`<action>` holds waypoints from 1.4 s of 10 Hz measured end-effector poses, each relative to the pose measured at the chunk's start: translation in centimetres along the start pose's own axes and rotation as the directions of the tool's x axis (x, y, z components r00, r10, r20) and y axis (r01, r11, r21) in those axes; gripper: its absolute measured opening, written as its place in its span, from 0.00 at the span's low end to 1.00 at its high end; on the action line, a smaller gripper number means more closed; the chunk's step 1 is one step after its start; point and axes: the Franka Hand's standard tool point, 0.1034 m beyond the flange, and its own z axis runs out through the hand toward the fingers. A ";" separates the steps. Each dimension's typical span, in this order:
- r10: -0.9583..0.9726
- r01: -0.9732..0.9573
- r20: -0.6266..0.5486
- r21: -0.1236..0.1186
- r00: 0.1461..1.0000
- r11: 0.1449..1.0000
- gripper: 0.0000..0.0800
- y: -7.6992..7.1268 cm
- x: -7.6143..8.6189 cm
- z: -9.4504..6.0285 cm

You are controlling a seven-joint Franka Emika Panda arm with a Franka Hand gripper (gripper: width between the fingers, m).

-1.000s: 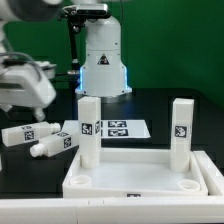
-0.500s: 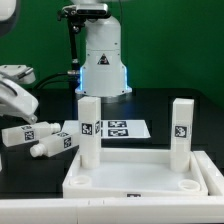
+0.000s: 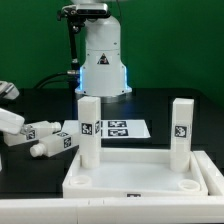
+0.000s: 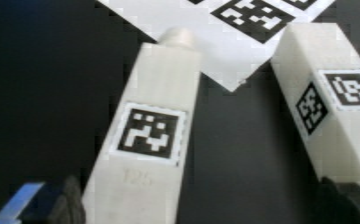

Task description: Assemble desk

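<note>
Your gripper is open most of the way, and it has hold of nothing. The tabletop panel of the desk lies flat on the black table, rim up, low in the exterior view. Two legs stand up straight in the panel's back corner holes. The first standing leg is in the back corner on the exterior view's left. The second standing leg is in the back corner on the exterior view's right. The two round holes at the front corners of the panel have nothing in them. Two more legs lie flat on the table, off the panel, on the exterior view's left. The nearer loose leg is just beside the panel's back left corner. The farther loose leg lies just past it, farther from the panel. The gripper hangs over these two, out past the panel's left side. In the wrist view its dark fingers reach down on both sides of one loose leg, with the other leg close beside it across a thin dark gap. I cannot tell which leg is which there, or if a finger touches one. The marker board lies flat behind the panel, between the two standing legs. The robot base stands well behind the panel.
</note>
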 end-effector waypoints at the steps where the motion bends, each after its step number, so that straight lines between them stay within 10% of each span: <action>1: 0.007 -0.007 0.009 0.006 1.000 1.000 0.81 0.2 -0.1 0.1; 3: 0.059 -0.062 0.095 0.031 0.994 0.998 0.81 2.0 -0.3 1.3; 14: 0.057 -0.059 0.142 0.008 0.988 0.998 0.78 1.6 0.1 2.7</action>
